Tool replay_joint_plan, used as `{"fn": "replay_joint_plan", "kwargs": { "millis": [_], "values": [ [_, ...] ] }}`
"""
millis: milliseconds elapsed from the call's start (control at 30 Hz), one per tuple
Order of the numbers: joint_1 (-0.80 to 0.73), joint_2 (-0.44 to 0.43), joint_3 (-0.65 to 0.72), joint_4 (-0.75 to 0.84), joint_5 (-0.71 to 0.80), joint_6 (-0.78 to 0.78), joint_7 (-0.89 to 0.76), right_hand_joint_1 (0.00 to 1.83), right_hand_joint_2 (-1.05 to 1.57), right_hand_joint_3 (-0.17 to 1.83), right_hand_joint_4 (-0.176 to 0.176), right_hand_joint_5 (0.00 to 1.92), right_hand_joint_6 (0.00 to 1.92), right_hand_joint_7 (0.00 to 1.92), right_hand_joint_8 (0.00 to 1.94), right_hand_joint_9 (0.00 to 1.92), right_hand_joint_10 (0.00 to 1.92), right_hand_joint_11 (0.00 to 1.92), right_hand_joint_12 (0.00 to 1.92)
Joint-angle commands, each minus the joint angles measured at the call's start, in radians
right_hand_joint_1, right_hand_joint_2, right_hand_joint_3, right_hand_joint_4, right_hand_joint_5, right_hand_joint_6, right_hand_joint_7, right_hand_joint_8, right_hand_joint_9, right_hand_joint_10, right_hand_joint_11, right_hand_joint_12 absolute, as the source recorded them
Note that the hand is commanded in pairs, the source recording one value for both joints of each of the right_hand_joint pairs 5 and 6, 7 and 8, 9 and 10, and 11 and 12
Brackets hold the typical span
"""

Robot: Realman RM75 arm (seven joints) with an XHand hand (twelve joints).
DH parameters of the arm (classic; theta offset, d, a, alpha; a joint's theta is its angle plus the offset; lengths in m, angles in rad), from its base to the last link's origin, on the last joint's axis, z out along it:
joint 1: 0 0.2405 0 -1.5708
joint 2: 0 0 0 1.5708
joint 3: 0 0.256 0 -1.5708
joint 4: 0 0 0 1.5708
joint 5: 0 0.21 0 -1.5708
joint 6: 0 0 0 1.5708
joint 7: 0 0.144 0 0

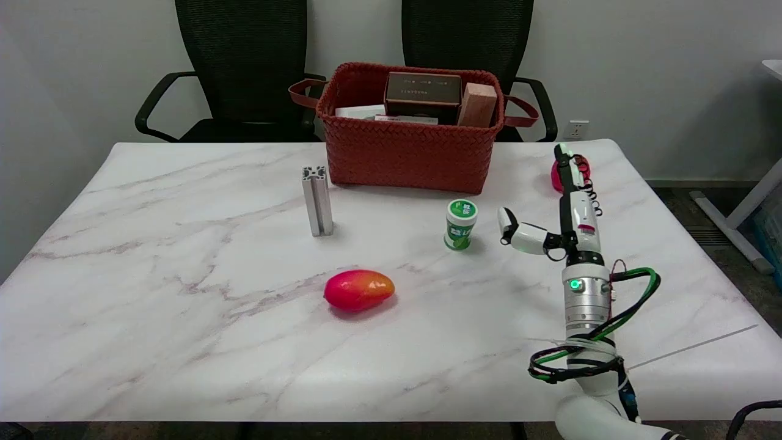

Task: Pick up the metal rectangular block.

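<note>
White marble tabletop [183, 318] first: the silver metal rectangular block [317, 200] stands upright beside the red woven basket [406, 156]. My right hand [565, 211] is far off, open, holding nothing. I should pass behind the small green jar [460, 224] and grip the block's sides.

a single head view looks down from above the near edge of the marble table [183, 342] and across it toward the far wall, wide enough to take in two chairs [238, 67] behind. the right arm [586, 293] enters at lower right.
</note>
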Motion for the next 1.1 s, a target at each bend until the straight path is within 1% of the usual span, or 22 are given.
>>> {"fn": "replay_joint_plan", "kwargs": {
  "millis": [33, 333, 467, 533, 767, 867, 1100],
  "values": [
    [-0.012, 0.003, 0.042, -0.05, -0.013, -0.005, 0.089, 1.12, 0.46, 0.88, 0.0, 0.09, 0.09, 0.06, 0.06, 0.16, 0.16, 0.11, 0.11],
    [-0.012, 0.003, 0.029, -0.027, -0.037, 0.001, 0.092, 1.13, 0.49, 0.84, 0.0, 0.09, 0.09, 0.06, 0.06, 0.17, 0.17, 0.12, 0.12],
    [-0.012, 0.003, 0.001, 0.011, -0.045, -0.021, 0.092, 1.13, 0.5, 0.83, 0.0, 0.09, 0.09, 0.07, 0.07, 0.18, 0.18, 0.13, 0.13],
    [-0.012, 0.003, -0.015, 0.04, -0.045, -0.054, 0.099, 1.13, 0.5, 0.83, 0.0, 0.09, 0.09, 0.08, 0.08, 0.18, 0.18, 0.13, 0.13],
    [-0.012, 0.002, -0.037, 0.141, -0.045, -0.242, 0.154, 1.12, 0.54, 0.82, 0.0, 0.09, 0.09, 0.13, 0.13, 0.21, 0.21, 0.2, 0.2],
    [-0.011, -0.003, -0.043, 0.167, -0.045, -0.283, 0.16, 1.11, 0.56, 0.82, 0.0, 0.09, 0.09, 0.14, 0.14, 0.22, 0.22, 0.21, 0.21],
    [0.002, -0.013, -0.086, 0.229, -0.046, -0.309, 0.162, 1.1, 0.58, 0.83, 0.0, 0.1, 0.1, 0.16, 0.16, 0.23, 0.23, 0.22, 0.22]
  ]
}}
